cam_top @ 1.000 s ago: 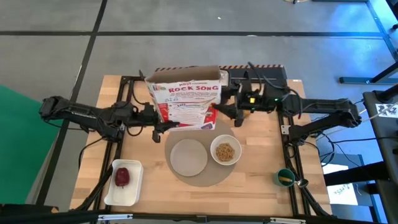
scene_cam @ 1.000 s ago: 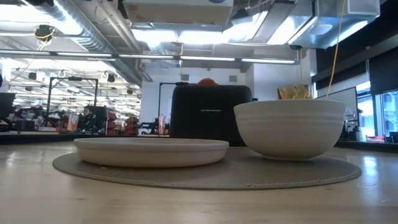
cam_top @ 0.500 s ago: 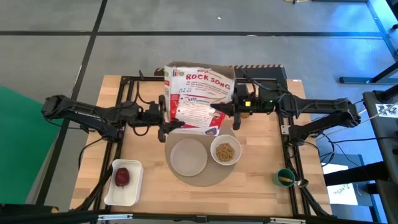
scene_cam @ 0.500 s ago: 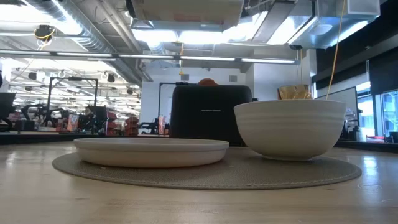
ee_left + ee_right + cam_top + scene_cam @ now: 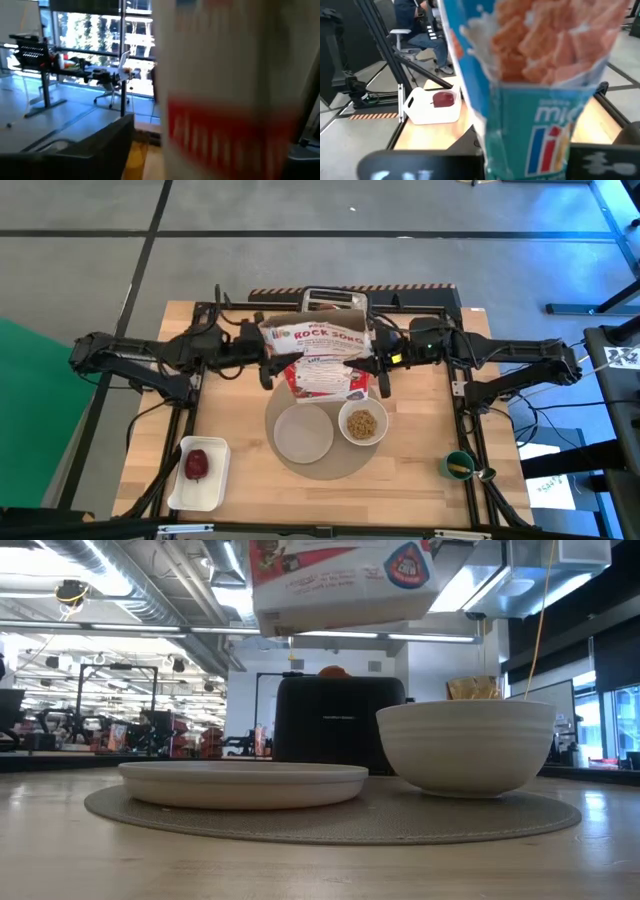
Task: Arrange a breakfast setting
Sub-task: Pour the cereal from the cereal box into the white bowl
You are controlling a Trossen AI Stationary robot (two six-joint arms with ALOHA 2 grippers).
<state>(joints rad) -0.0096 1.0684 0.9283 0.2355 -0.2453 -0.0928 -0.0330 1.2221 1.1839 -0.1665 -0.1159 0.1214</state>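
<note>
A cereal box (image 5: 318, 358) marked ROCK SONG hangs tilted in the air between my two grippers, above the far part of the round grey placemat (image 5: 300, 468). Its lower end (image 5: 340, 580) shows over the white plate (image 5: 243, 783) and the white bowl (image 5: 466, 745). The bowl (image 5: 363, 423) holds cereal. My left gripper (image 5: 268, 367) is at the box's left edge, my right gripper (image 5: 381, 370) at its right edge. A red apple (image 5: 196, 464) lies in a white tray (image 5: 212, 492) at the near left. The box fills part of both wrist views (image 5: 230, 100) (image 5: 540, 75). My right gripper meets the box at its right edge (image 5: 371, 366), coming in level from the table's right side. The gripper body and the box hide the place of contact. The box is lifted clear of the table, tilted, with its printed face up.
A black toaster (image 5: 330, 302) stands at the far edge behind the box. A green cup (image 5: 458, 466) sits at the near right. The black frame rails (image 5: 205, 340) run along both sides of the wooden table.
The cereal box has gone toward the table's right and come down, tipping over further; its lower end now shows in the low view above the plate and bowl. My left gripper has followed it to the right and toward the far edge.
</note>
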